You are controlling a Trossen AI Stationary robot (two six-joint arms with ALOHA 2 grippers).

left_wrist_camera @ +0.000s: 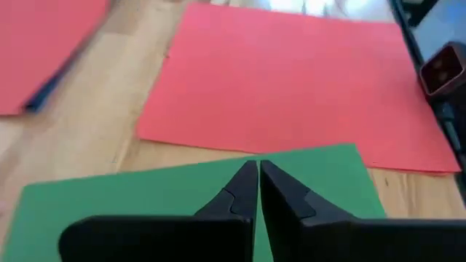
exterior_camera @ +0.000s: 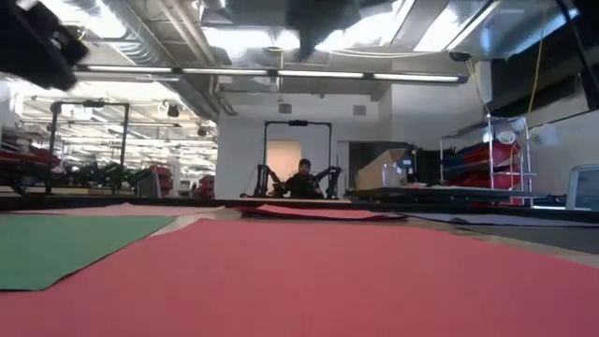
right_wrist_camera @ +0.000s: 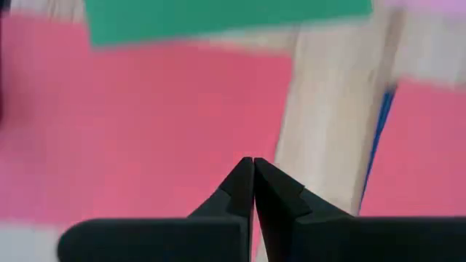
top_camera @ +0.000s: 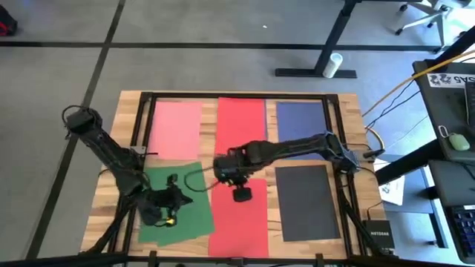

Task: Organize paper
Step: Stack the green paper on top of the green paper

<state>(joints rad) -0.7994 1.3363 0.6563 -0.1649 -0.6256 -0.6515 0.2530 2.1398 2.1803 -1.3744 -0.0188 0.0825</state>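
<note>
Wooden table (top_camera: 349, 159) under your arms carries at least 7 sheets laid flat in a rough grid: pink (top_camera: 175, 130), red (top_camera: 241, 122) (with a blue one under it) and navy (top_camera: 300, 119) across the far row, green (top_camera: 178, 208), a second red sheet (top_camera: 241, 219) and dark grey (top_camera: 306, 200) across the near row. Few are stacked yet, so the sorting looks barely begun.

Your left tool (top_camera: 165, 211) sits over the green sheet with its fingers clenched tip to tip and nothing between them; the left wrist view shows the points closed just above the green surface, a pose that suits pressing and sliding a thin sheet rather than pinching it. Your right tool (top_camera: 241, 194) hovers over the near red sheet, also clenched and empty, close to that sheet's far edge (whether the tips touch the paper I cannot tell from these angles).

Flat matte sheets offer no lip to grab, so you will likely need to drag one to a table edge or over a neighbour before lifting.
</note>
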